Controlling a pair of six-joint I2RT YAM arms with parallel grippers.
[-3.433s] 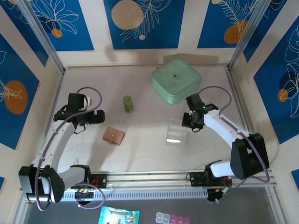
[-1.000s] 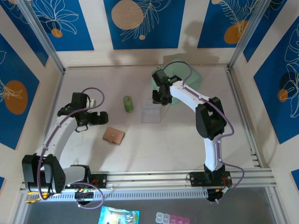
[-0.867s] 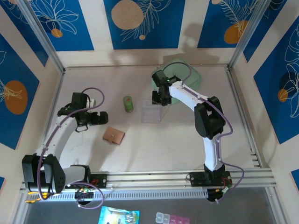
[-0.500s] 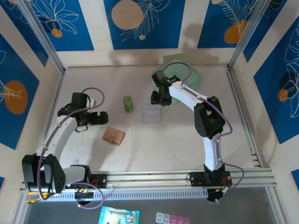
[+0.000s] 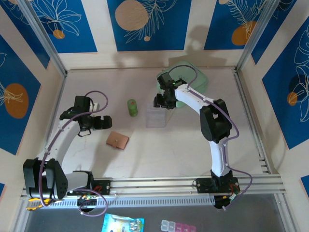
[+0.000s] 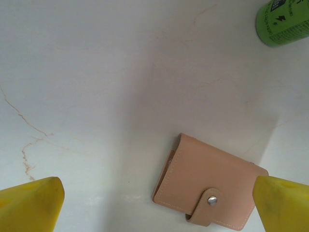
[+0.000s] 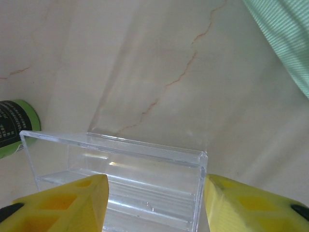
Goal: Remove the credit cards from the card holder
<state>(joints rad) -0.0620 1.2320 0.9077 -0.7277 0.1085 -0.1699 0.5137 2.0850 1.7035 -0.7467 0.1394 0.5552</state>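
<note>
Pale, faintly veined tabletop (image 5: 145, 159) carries everything. At its far side sits a mint-green, square, round-cornered lidded container (image 5: 202, 82), partly covered from above by the right arm; its ribbed edge shows in the right wrist view (image 7: 285, 38).

Just in front of that container stands a clear, rectangular plastic box (image 5: 156, 117), open at the top, with thin see-through walls (image 7: 120, 164). The right gripper (image 5: 162, 104) hangs over its far edge with its yellow fingers (image 7: 63, 203) spread part way. In the wrist view the gripper (image 7: 154, 203) has one finger overlapping the box's left part and the other just beside its right wall. Whether either finger actually touches the plastic is hard to judge; nothing is pinched between them.

Left of centre lies the small, flat, tan leather-like card holder (image 5: 118, 140), folded shut, its strap fastened by a silver snap (image 6: 207, 186). It rests on the table, tilted a little, well apart from the clear box. The left gripper (image 5: 104, 122) hovers near it, just to its far left, fingers fully spread and holding nothing; in its wrist view the gripper (image 6: 157, 205) frames the holder's near end between its two yellow tips.

A small, upright green cylinder with dark label print (image 5: 132, 107) stands between the two grippers, beyond the card holder (image 6: 285, 21) and left of the box (image 7: 14, 121).
</note>
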